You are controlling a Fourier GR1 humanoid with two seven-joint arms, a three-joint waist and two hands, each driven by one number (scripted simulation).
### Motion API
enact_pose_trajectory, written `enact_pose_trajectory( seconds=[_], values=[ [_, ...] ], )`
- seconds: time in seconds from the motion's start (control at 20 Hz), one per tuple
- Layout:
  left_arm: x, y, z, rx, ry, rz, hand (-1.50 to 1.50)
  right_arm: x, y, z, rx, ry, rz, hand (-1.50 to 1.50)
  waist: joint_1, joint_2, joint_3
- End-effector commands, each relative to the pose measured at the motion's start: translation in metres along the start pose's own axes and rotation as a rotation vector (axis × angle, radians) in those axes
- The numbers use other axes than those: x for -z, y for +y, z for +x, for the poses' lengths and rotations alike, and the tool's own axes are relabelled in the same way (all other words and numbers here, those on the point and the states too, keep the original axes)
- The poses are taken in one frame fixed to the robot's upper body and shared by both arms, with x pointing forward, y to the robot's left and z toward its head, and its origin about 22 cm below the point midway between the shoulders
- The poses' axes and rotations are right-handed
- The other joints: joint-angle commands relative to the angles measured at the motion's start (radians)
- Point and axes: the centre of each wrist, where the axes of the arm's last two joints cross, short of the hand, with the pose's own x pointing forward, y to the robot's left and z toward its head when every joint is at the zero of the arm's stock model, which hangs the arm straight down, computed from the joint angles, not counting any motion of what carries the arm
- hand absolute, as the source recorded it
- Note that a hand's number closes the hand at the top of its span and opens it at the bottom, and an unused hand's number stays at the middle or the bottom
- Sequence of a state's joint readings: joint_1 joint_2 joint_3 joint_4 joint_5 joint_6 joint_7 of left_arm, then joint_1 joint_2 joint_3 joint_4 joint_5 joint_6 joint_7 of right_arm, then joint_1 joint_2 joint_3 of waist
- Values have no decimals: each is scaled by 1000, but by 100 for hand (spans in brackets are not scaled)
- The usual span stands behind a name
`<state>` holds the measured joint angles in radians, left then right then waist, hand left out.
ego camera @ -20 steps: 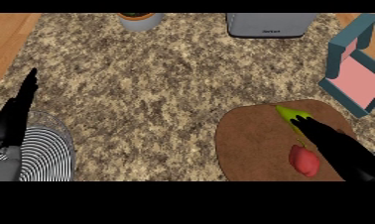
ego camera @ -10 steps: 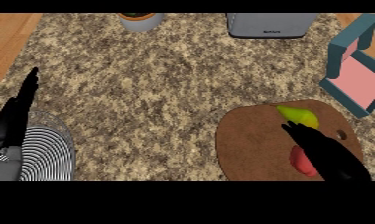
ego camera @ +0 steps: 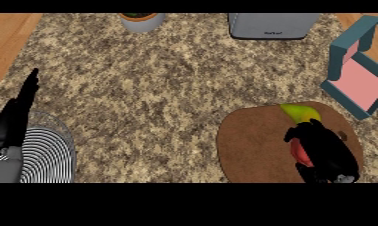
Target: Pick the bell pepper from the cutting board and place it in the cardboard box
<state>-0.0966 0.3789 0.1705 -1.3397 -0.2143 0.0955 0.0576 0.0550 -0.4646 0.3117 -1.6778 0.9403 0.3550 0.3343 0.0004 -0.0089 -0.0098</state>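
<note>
While the bell pepper [ego camera: 298, 151] lies on the cutting board [ego camera: 255, 145], right hand [ego camera: 325, 152] curls over it; lift unclear. Transfer to cardboard box [ego camera: 356, 72] remains. Left hand [ego camera: 16, 117] rests open at desk [ego camera: 162, 80] edge.

A red bell pepper [ego camera: 296, 151] (mostly hidden) lies on the round brown cutting board [ego camera: 251, 145].

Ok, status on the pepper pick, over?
Right hand curled down on the bell pepper on the cutting board. Left hand resting open at left edge. Cardboard box at right, nothing blocking.
</note>
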Motion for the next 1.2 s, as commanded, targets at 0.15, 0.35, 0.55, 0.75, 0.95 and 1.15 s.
enact_pose_trajectory(
  seconds=[0.15,0.35,0.55,0.75,0.95,1.15],
  values=[
    [-2,2,9,-8,-1,-9,0,23,12,-10,-79,-5,-134,150,4,9,10],
    [-2,-9,2,-4,9,-1,0,13,3,5,-132,9,-247,150,-1,8,10],
    [-7,10,-3,2,4,21,0,-3,-52,-131,-34,49,-382,150,-9,8,14],
    [-7,8,-11,-22,33,30,0,-24,-71,-196,20,101,-434,150,-46,16,23],
    [-4,12,-6,-6,5,24,0,-48,-104,-253,98,71,-596,150,-18,16,21],
    [-6,0,-5,-11,4,4,0,-76,-128,-289,89,-51,-755,150,-23,14,22]
  ],
)
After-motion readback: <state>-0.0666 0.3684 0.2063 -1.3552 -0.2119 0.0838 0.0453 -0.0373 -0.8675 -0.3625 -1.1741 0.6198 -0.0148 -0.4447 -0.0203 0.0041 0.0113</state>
